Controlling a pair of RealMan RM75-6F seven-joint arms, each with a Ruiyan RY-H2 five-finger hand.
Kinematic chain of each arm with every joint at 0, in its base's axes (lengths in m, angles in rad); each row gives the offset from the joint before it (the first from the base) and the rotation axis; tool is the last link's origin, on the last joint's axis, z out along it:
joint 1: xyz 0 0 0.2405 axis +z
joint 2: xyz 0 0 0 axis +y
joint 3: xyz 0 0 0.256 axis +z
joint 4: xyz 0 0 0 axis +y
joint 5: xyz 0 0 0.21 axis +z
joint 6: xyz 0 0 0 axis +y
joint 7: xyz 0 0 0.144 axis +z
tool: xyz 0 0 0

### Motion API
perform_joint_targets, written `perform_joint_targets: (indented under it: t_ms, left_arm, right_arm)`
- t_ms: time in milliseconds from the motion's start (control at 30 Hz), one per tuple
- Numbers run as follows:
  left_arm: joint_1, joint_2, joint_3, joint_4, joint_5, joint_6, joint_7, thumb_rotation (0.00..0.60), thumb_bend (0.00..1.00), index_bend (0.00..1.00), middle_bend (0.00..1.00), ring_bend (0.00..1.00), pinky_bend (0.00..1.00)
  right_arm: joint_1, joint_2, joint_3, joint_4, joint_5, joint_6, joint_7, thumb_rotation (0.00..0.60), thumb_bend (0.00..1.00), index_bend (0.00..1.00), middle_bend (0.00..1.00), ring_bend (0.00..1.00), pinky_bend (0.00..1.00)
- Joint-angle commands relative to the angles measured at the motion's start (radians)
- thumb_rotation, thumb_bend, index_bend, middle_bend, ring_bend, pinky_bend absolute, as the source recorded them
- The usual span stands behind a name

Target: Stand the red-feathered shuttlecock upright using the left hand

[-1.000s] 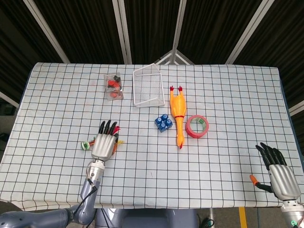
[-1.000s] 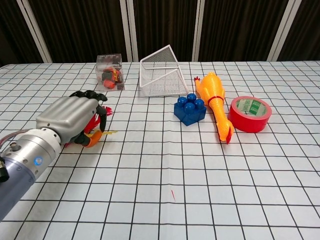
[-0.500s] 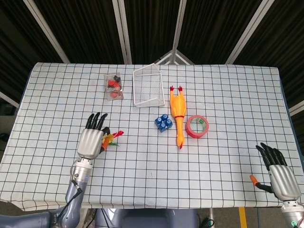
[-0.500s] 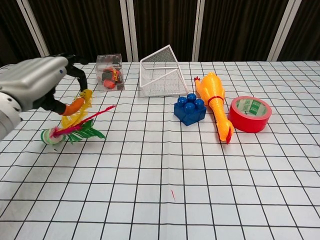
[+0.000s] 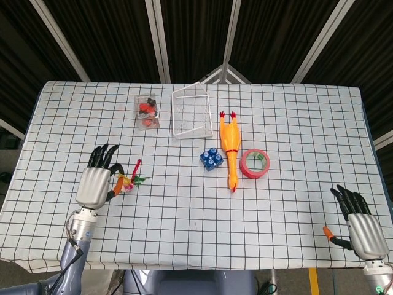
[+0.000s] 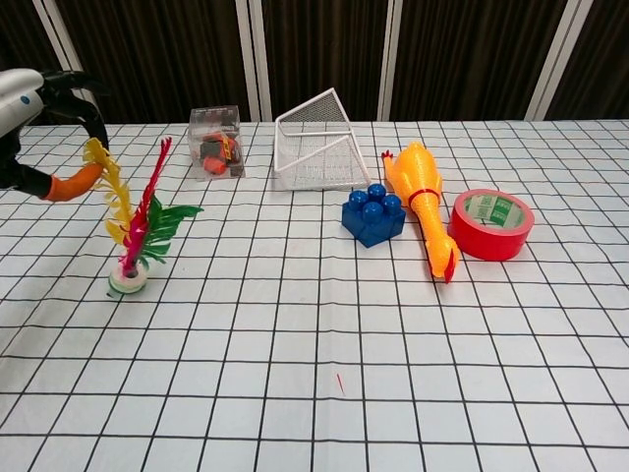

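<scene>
The red-feathered shuttlecock [image 6: 136,226] stands upright on its white round base, with red, yellow and green feathers pointing up; the head view shows this shuttlecock [image 5: 129,180] at the table's left. My left hand [image 6: 39,113] hovers just left of it with fingers spread. The tip of the yellow feather lies in the gap between thumb and a curled finger, with no plain grip on it. In the head view my left hand [image 5: 96,182] sits beside the shuttlecock. My right hand [image 5: 360,225] rests with fingers apart at the front right, holding nothing.
A clear box of small parts [image 6: 216,141] and a white wire basket [image 6: 316,142] stand at the back. A blue brick [image 6: 373,212], a rubber chicken [image 6: 423,202] and a red tape roll [image 6: 490,223] lie to the right.
My left hand moved left and up, bringing the shuttlecock from leaning to upright on its base. Its fingers have loosened from the yellow feather. The right hand has not moved.
</scene>
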Motion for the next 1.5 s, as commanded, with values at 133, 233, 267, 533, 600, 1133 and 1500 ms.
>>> perform_joint_targets:
  t_ms: [133, 233, 267, 533, 600, 1133, 1500]
  left_arm:
    - [0.003, 0.003, 0.005, 0.0, 0.0, -0.001, -0.01, 0.6, 0.61, 0.55, 0.09, 0.0, 0.0]
    - [0.005, 0.001, 0.008, 0.003, 0.001, 0.001, -0.017, 0.6, 0.61, 0.55, 0.09, 0.0, 0.0]
    - [0.005, 0.001, 0.008, 0.004, 0.005, 0.002, -0.022, 0.6, 0.61, 0.55, 0.09, 0.0, 0.0]
    - [0.008, 0.005, 0.006, 0.004, 0.023, 0.014, -0.048, 0.6, 0.6, 0.55, 0.09, 0.0, 0.0]
    - [0.01, 0.007, 0.009, 0.003, 0.025, 0.014, -0.053, 0.6, 0.59, 0.55, 0.09, 0.0, 0.0]
    - [0.084, 0.143, 0.077, -0.059, 0.073, 0.05, -0.146, 0.6, 0.16, 0.07, 0.0, 0.0, 0.0]
    - [0.277, 0.376, 0.249, 0.04, 0.233, 0.232, -0.278, 0.6, 0.16, 0.01, 0.0, 0.0, 0.0]
  right_arm:
    - [0.0, 0.001, 0.0, -0.003, 0.004, -0.004, -0.001, 0.6, 0.34, 0.0, 0.0, 0.0, 0.0]
    - [0.0, 0.003, 0.0, -0.005, 0.007, -0.006, -0.001, 0.6, 0.34, 0.0, 0.0, 0.0, 0.0]
    - [0.0, 0.003, 0.0, -0.006, 0.007, -0.007, -0.002, 0.6, 0.34, 0.0, 0.0, 0.0, 0.0]
    - [0.001, 0.003, 0.0, -0.007, 0.009, -0.01, -0.005, 0.6, 0.34, 0.0, 0.0, 0.0, 0.0]
    - [0.001, 0.003, 0.0, -0.007, 0.009, -0.01, -0.005, 0.6, 0.34, 0.0, 0.0, 0.0, 0.0]
    - [0.001, 0.004, 0.0, -0.006, 0.01, -0.012, -0.008, 0.6, 0.34, 0.0, 0.0, 0.0, 0.0]
    - [0.002, 0.001, -0.001, -0.002, 0.007, -0.013, -0.022, 0.6, 0.34, 0.0, 0.0, 0.0, 0.0]
